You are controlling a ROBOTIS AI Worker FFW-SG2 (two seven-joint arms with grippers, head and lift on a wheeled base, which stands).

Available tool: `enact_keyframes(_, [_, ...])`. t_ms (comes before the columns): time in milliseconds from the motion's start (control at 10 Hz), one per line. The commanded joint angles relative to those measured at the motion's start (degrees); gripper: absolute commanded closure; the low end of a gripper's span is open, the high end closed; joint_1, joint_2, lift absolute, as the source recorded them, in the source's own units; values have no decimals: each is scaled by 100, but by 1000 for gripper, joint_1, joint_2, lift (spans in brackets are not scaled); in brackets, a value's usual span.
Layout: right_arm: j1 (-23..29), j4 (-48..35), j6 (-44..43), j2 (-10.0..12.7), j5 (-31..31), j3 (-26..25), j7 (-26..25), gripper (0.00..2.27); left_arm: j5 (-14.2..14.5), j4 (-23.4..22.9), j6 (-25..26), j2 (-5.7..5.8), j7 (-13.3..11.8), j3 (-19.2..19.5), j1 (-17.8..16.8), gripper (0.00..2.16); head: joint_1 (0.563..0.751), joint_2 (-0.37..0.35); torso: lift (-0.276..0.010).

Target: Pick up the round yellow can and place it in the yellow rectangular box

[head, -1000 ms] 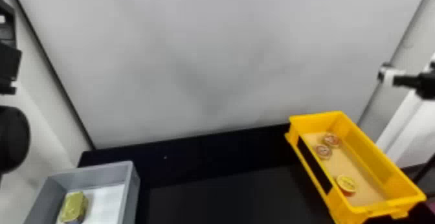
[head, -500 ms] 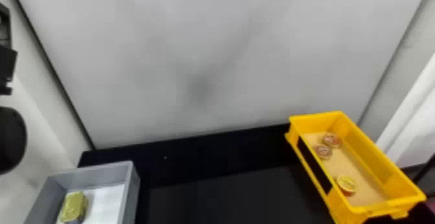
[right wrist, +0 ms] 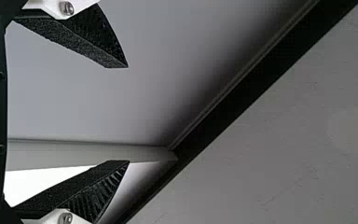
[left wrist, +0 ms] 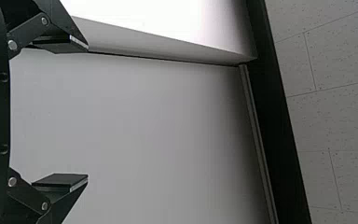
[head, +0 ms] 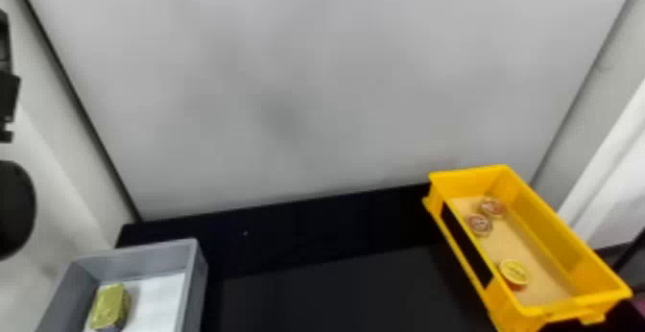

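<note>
In the head view, the round yellow can [head: 514, 272] lies inside the yellow rectangular box [head: 561, 230], close to its near left side. My left arm [head: 9, 96] is raised at the left edge, well above and away from the can. The left wrist view has my left gripper [left wrist: 88, 113] with its fingers wide apart and a pale wall behind. My right gripper [right wrist: 128, 114] also stands open in the right wrist view, holding nothing, in front of wall and ceiling.
Two reddish round cans [head: 480, 224] share the yellow box, toward its far end. A grey box [head: 196, 278] at the lower left holds a yellow-green rectangular can [head: 110, 306]. The dark table [head: 336, 288] stretches between the boxes, with a light panel [head: 336, 91] behind.
The right arm has left the head view past its right edge. My left arm has shifted slightly outward at the left edge. The cans and boxes have stayed put.
</note>
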Motion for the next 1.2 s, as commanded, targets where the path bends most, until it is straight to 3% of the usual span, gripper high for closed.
enact_keyframes(0, [-44, -225, -112, -119, 127, 164, 7, 38, 0, -3, 18, 9, 5, -37, 2, 274, 620, 20, 0])
enact_keyframes(1100, [-114, -225, -60, -137, 135, 208, 7, 39, 18, -91, 71, 36, -4, -11, 2, 274, 620, 20, 0])
